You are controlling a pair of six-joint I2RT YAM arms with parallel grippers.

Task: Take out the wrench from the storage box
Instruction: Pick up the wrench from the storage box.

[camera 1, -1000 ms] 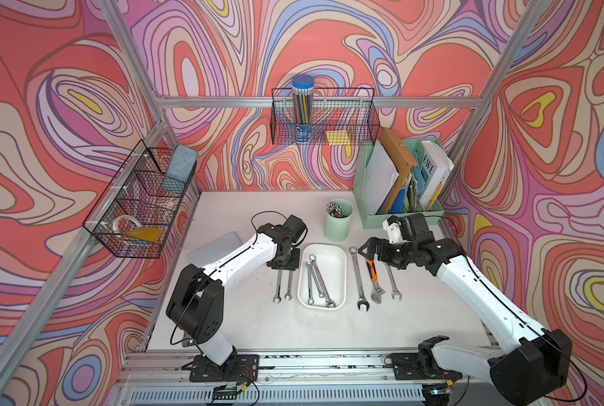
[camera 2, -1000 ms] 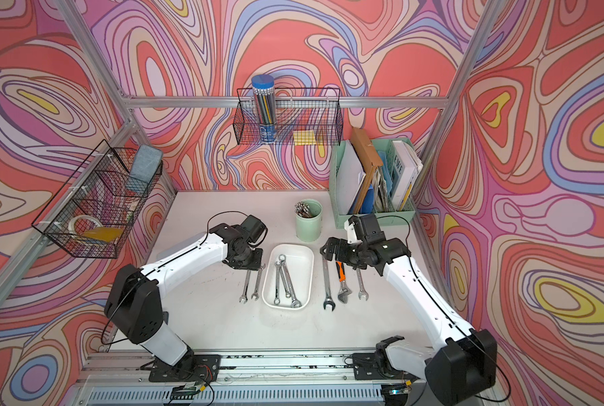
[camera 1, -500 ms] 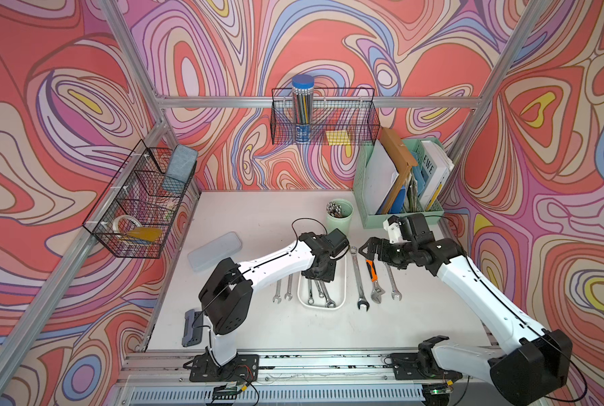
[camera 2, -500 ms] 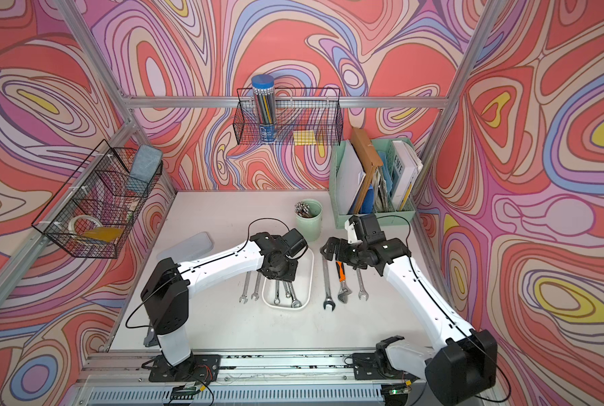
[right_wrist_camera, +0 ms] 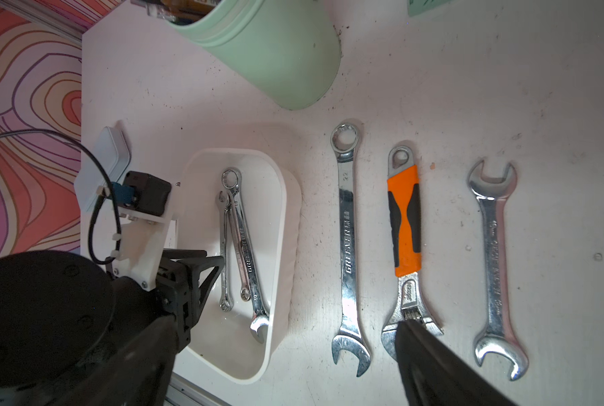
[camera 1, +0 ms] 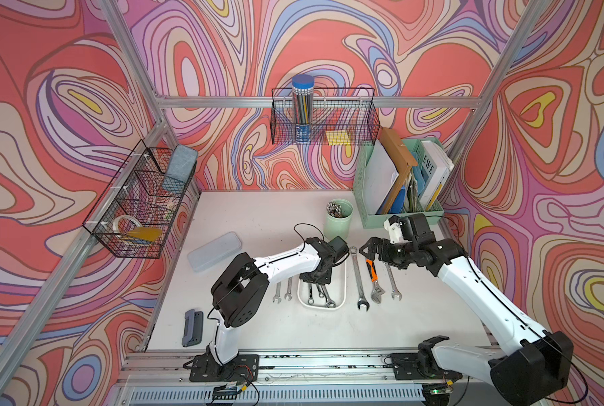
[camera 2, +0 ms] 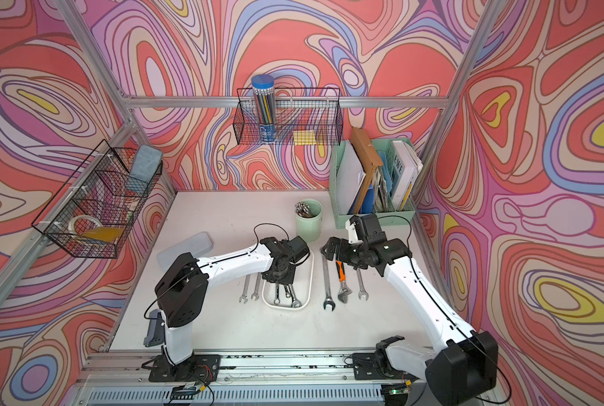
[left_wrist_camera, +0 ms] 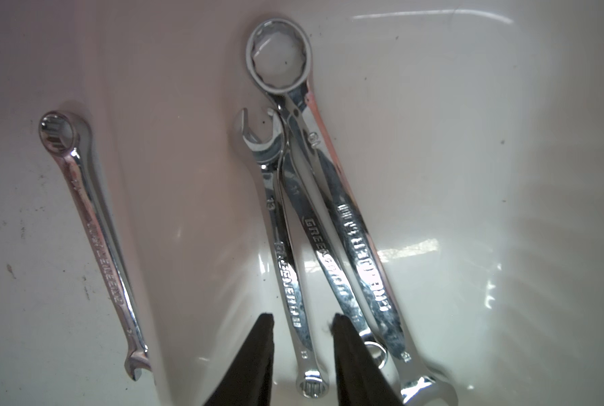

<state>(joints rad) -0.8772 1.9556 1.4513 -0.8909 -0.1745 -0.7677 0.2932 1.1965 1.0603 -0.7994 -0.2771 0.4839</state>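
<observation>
My left gripper (left_wrist_camera: 303,316) has swung from over the desk (camera 1: 258,218) into the shallow white plastic storage box (camera 1: 339,277), jaws parted and straddling the slim chrome combination wrench (left_wrist_camera: 286,260) lying between them on the box floor, so I judge only the pinch and lift remain.

Top views high, looking down, wrist views close, sharing storage box (left_wrist_camera: 469,158)

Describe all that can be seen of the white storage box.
The storage box is a shallow white tray of glossy plastic, with rounded corners and low flared walls. It sits flat on the table, holding three chrome wrenches bunched together. The left gripper hangs over it, open, astride one wrench.
</observation>
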